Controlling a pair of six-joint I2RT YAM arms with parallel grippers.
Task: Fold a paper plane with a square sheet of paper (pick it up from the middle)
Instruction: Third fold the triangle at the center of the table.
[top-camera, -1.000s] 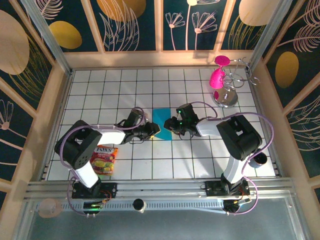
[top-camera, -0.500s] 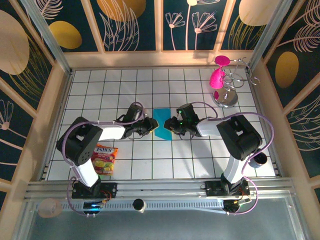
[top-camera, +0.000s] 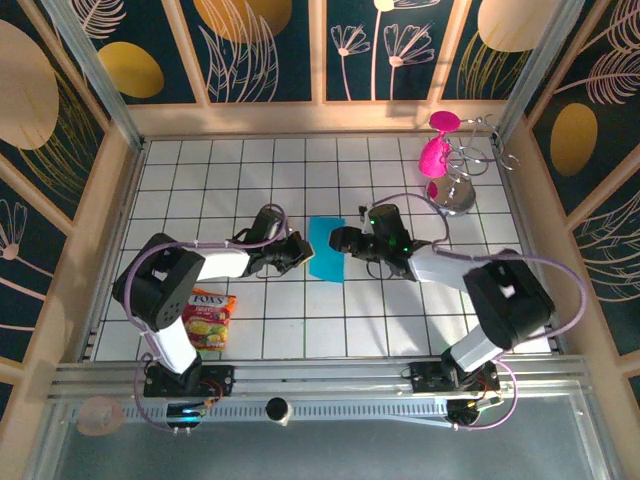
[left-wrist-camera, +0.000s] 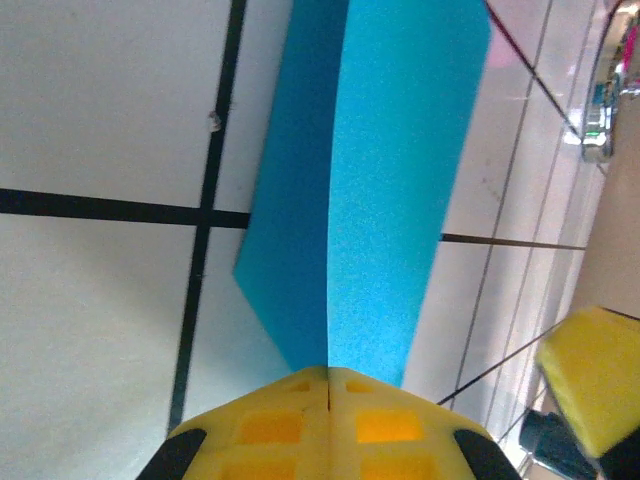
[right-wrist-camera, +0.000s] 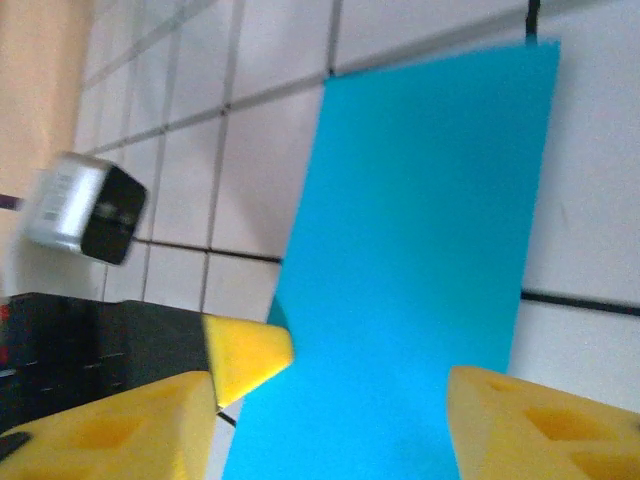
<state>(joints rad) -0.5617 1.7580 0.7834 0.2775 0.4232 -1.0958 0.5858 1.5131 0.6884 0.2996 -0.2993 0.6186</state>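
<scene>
Lying at the centre of the top view, the square sheet of paper (top-camera: 326, 262) is clamped at its left edge by the closed left gripper (top-camera: 303, 255). The right gripper (top-camera: 338, 240) is spread open at the right edge. Bare tiles (top-camera: 330, 170) are left above and below.

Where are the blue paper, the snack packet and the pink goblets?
blue paper (top-camera: 326, 250), top view, middle of the sheet.
snack packet (top-camera: 208, 318), top view, centre of its front.
pink goblets (top-camera: 433, 155), top view, bowl of the lower one.

Centre: paper (top-camera: 322, 262) between left tool (top-camera: 303, 255) and right tool (top-camera: 336, 240); snack packet (top-camera: 208, 318) near-left; goblets (top-camera: 437, 150) far-right.
</scene>
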